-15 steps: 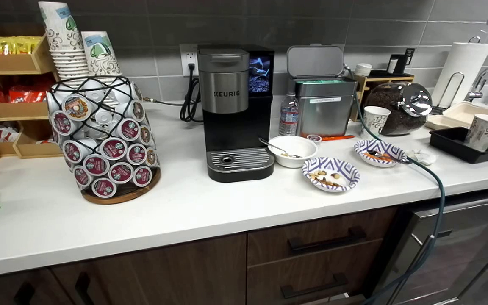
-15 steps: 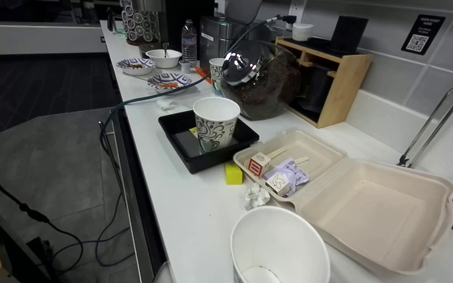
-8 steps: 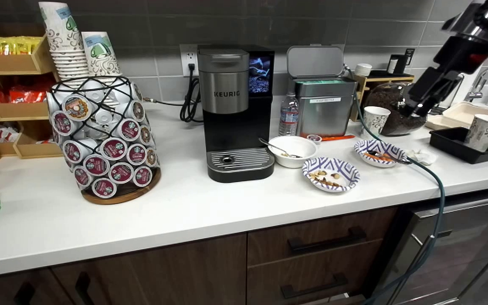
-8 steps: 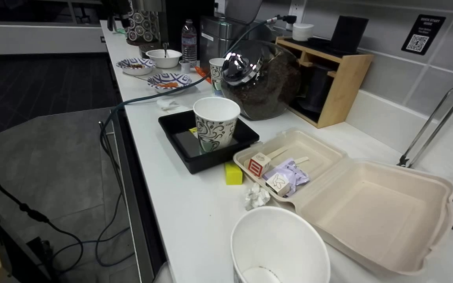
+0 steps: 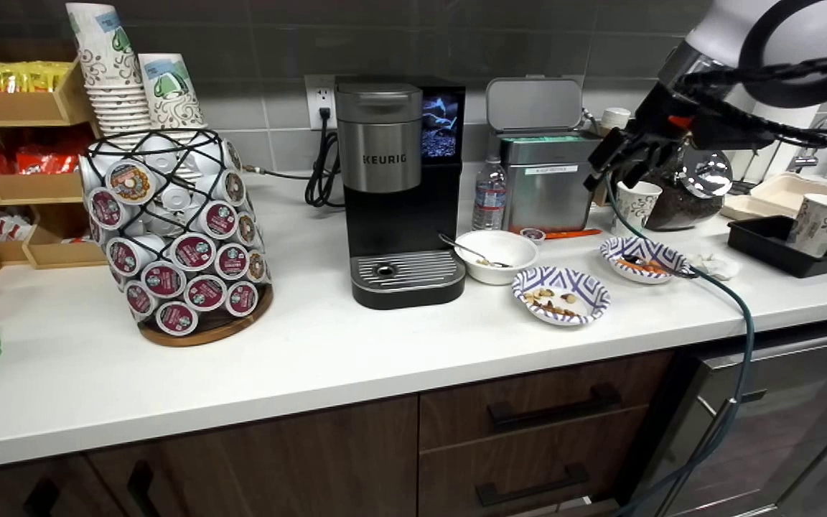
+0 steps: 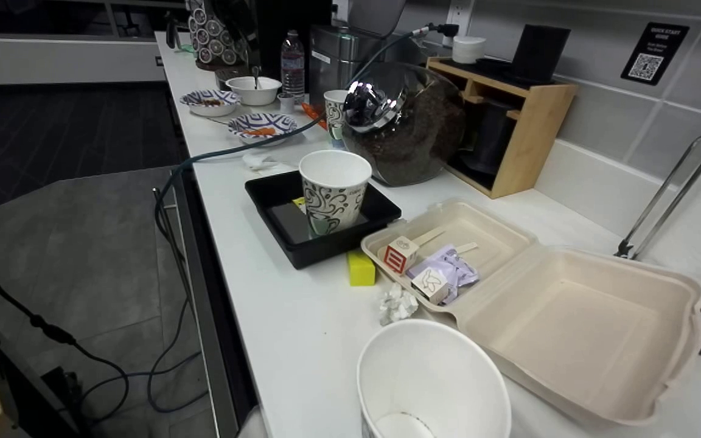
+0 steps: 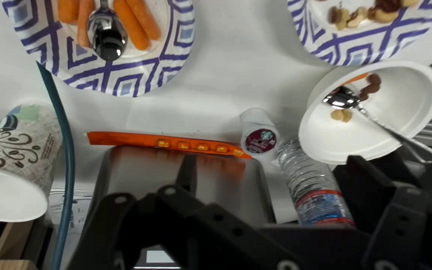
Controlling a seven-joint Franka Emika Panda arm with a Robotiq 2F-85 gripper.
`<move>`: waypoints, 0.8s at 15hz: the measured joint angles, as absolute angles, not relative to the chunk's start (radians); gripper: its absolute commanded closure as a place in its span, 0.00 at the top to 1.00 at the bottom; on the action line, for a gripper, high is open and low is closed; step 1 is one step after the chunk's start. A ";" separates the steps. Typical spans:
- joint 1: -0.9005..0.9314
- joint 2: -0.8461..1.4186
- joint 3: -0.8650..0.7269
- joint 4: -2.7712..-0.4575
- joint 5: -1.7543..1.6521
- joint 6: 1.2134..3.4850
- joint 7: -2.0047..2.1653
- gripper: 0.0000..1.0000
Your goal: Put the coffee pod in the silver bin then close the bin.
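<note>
You've swung your pincer (image 7: 272,161) closer to the silver bin (image 5: 550,194) vs. half a sec ago; it's spread wide. Coffee pod (image 7: 259,131) is on the tabletop (image 7: 223,90), just in front of the bin (lid (image 5: 534,104) up), next to orange strip (image 7: 137,139) & water btl (image 7: 313,187). White bowl (image 7: 381,138) w/ spoon (image 7: 341,99) nr; patterned plates (image 7: 107,80) farther out.

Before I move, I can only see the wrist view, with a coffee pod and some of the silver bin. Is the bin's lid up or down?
Observer: Up! In an exterior view, the lid stands raised at the back of the silver bin.
Operator: Yay! Are there more pods, or just the coffee pod near the orange strip?
Observer: Lots more! A rack holding many pods stands on the other side of the coffee machine from the bin.
</note>
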State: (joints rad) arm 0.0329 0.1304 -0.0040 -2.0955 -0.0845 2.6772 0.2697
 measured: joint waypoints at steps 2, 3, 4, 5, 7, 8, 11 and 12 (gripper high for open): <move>0.050 0.218 -0.033 -2.006 -0.202 2.668 0.414 1.00; 0.068 0.258 -0.050 -1.963 -0.240 2.658 0.470 1.00; 0.086 0.295 -0.065 -1.920 -0.259 2.641 0.510 1.00; 0.104 0.329 -0.077 -1.879 -0.263 2.623 0.536 1.00; 0.124 0.376 -0.082 -1.822 -0.259 2.595 0.544 1.00; 0.125 0.379 -0.083 -1.820 -0.259 2.595 0.544 1.00; 0.124 0.373 -0.091 -1.820 -0.259 2.595 0.542 1.00; 0.124 0.372 -0.093 -1.820 -0.259 2.595 0.541 1.00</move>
State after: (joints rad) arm 0.1240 0.3725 -0.0930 -1.8196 -0.2587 2.5955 0.5414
